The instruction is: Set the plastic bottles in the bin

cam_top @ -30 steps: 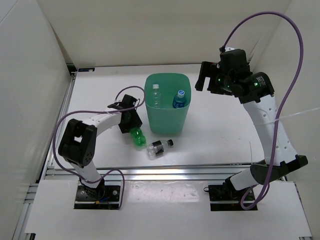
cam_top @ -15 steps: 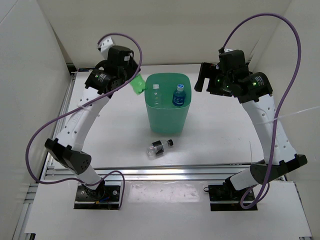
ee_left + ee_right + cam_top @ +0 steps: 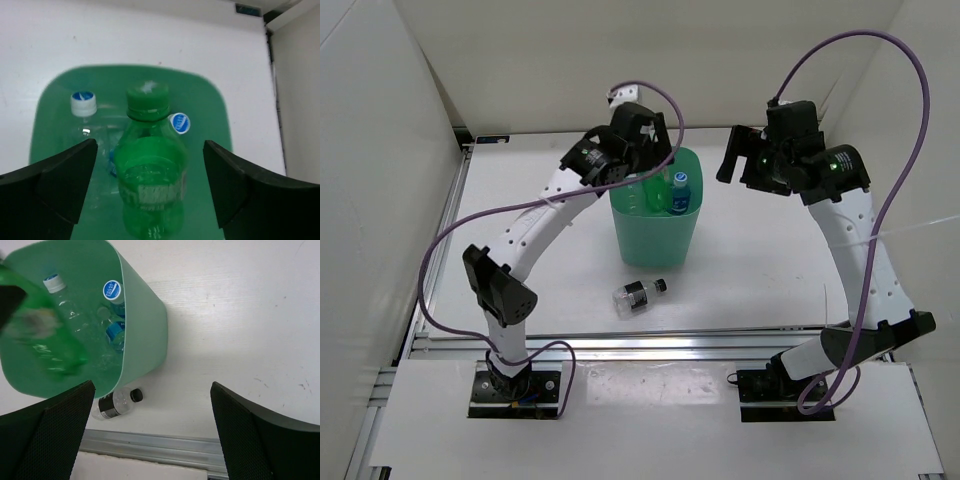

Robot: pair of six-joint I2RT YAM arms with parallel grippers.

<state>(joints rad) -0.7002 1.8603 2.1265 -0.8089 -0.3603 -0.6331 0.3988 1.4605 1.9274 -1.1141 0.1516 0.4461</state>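
My left gripper [image 3: 658,172] hangs open over the mint-green bin [image 3: 655,235]. A green bottle [image 3: 150,175] sits loose between its spread fingers [image 3: 55,180], touching neither, cap up and blurred in the right wrist view [image 3: 45,335]. Inside the bin [image 3: 220,115] lie a clear white-capped bottle [image 3: 83,102] and a blue-labelled bottle [image 3: 680,190]. A short clear bottle with a black label [image 3: 638,295] lies on the table in front of the bin, also seen from the right wrist [image 3: 117,402]. My right gripper [image 3: 730,160] is open and holds nothing, high to the right of the bin.
White walls enclose the table on the left, back and right. A metal rail [image 3: 650,345] runs along the near edge, just in front of the short bottle. Purple cables loop over both arms.
The left arm lifted the green bottle from the table left of the bin, swung over the bin and opened its jaws, letting the bottle go. The right arm barely moved.
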